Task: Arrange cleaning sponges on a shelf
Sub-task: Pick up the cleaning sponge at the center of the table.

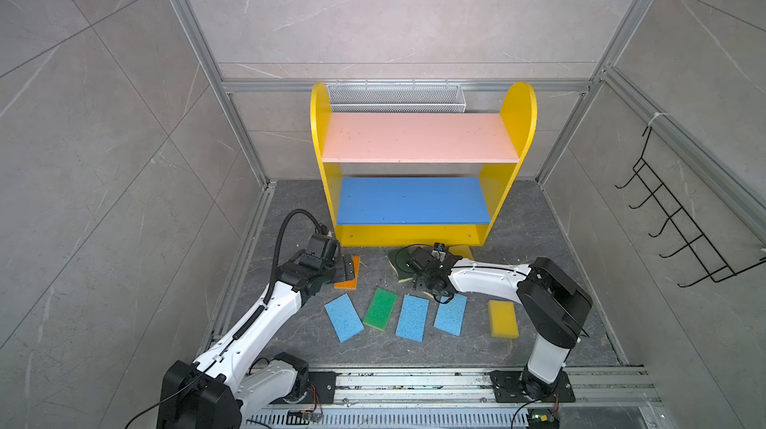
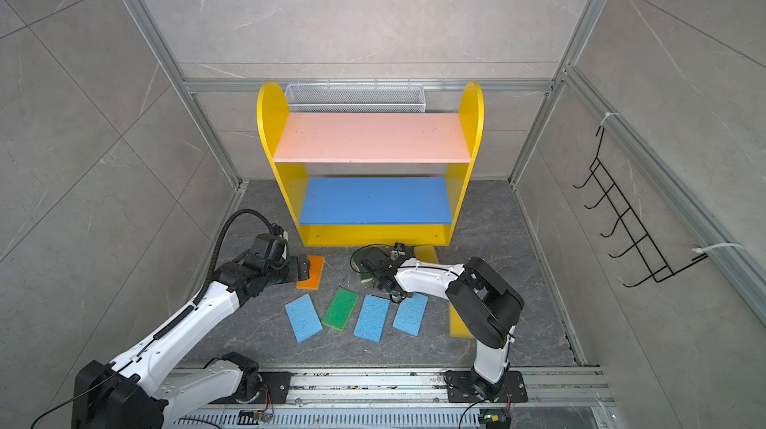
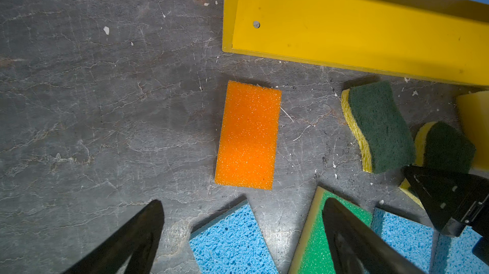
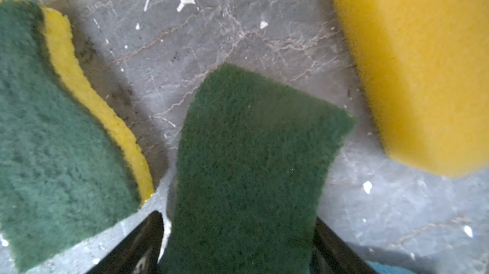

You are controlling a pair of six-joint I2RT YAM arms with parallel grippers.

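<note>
1. Right pincer (image 4: 238,218) of mine has its jaws pressed against both long sides of a dark-green scrub sponge (image 4: 259,140). They stand wide apart because the sponge is wide. I cannot tell whether it is off the floor (image 3: 105,127).
2. My left pincer (image 3: 243,202) hangs wide open and empty above the orange sponge (image 3: 248,135), which lies flat just in front of the shelf (image 1: 414,236).
3. I judge this to be the pick-up step, since no sponge is on the shelf yet.
4. Next I should lift straight up, because the twin scrub sponge (image 4: 53,127) and a yellow sponge (image 4: 423,68) sit close on either side. Then I clear the yellow front edge and set the sponge on a board.
5. The pink board (image 1: 418,136) and the blue board (image 1: 410,199) are both bare, and the wire basket (image 1: 393,97) behind the shelf shows nothing inside.
6. The blue sponges (image 1: 412,318) and the green sponge (image 1: 380,308) lie in a row on the floor.
</note>
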